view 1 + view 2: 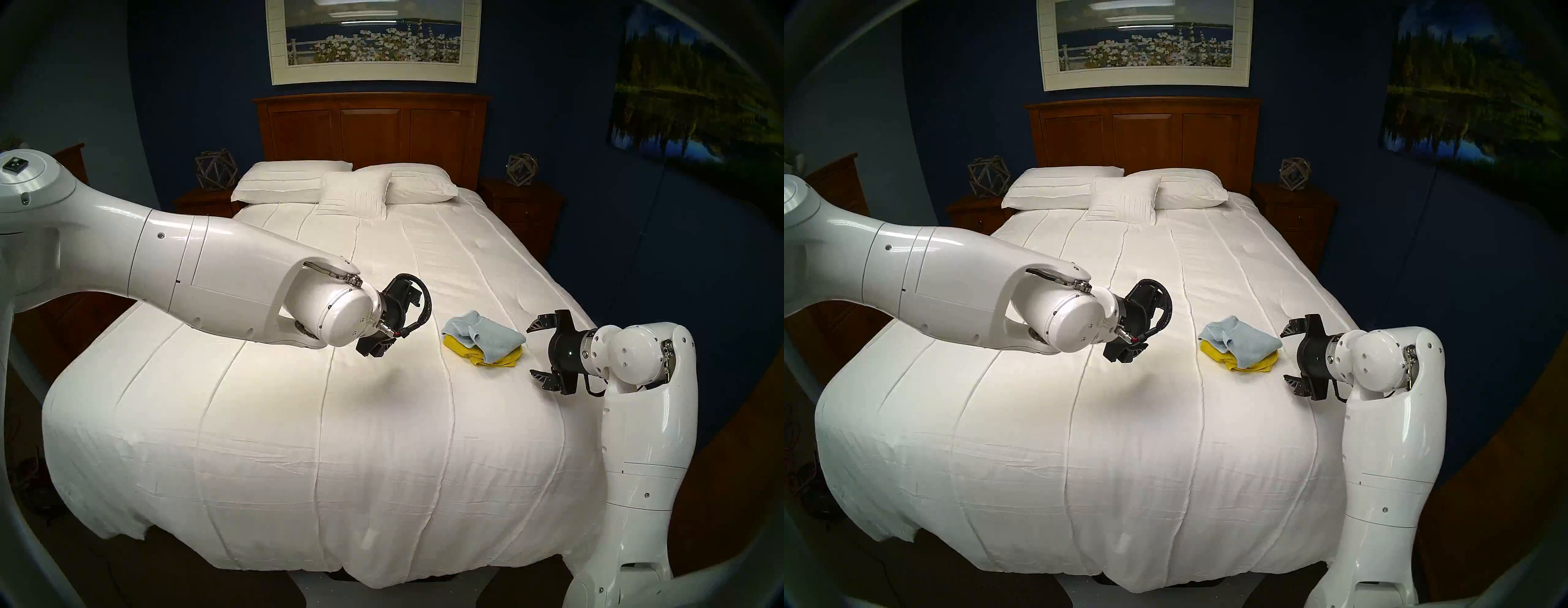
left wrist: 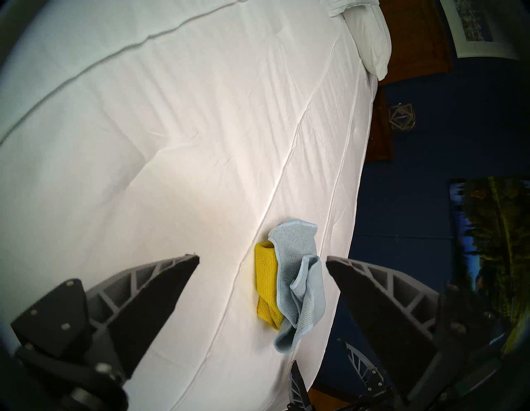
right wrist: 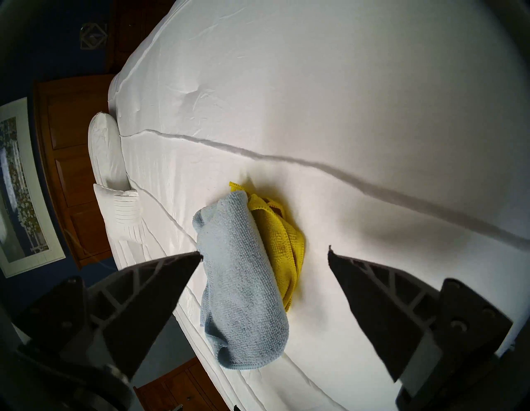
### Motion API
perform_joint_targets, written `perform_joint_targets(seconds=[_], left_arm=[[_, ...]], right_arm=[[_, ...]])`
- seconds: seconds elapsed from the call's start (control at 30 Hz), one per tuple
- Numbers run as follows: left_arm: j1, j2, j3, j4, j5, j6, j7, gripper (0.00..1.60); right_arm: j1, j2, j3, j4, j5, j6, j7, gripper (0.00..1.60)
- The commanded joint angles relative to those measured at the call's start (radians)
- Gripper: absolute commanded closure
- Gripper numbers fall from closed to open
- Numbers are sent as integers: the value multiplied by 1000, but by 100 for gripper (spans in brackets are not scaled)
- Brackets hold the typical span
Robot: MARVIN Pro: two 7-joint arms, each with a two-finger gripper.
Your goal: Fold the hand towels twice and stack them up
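Observation:
The pale blue hand towel (image 1: 488, 334) lies loosely folded and rumpled on top of the bright yellow hand towel (image 1: 499, 361), on the white quilt (image 1: 297, 424) near the bed's right edge. The yellow one sticks out beneath on the near and left sides. My right gripper (image 1: 530, 351) is open and empty, just right of the stack, its jaws facing it. In the right wrist view the blue towel (image 3: 243, 287) and yellow towel (image 3: 282, 244) lie between the fingers, untouched. My left gripper (image 2: 262, 257) is open and empty, hovering left of the stack (image 2: 298, 281).
White pillows (image 1: 348, 187) lie at the head of the bed against a wooden headboard (image 1: 371, 127). Nightstands with geometric ornaments (image 1: 521, 169) stand on both sides. The quilt drops off just right of the towels.

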Motion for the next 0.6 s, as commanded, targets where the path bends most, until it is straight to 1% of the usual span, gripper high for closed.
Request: perform_joint_targets(seconds=[0.0,0.57], left_arm=[[-34,13,-2,-1,-1,-4,-24,0],[-43,9,11,-4,-1,-4,-36,0]], right_arm=[[8,-6,-6,-27,-2,-2,11,0],[8,-9,-5,-28,-6,-1,12,0]])
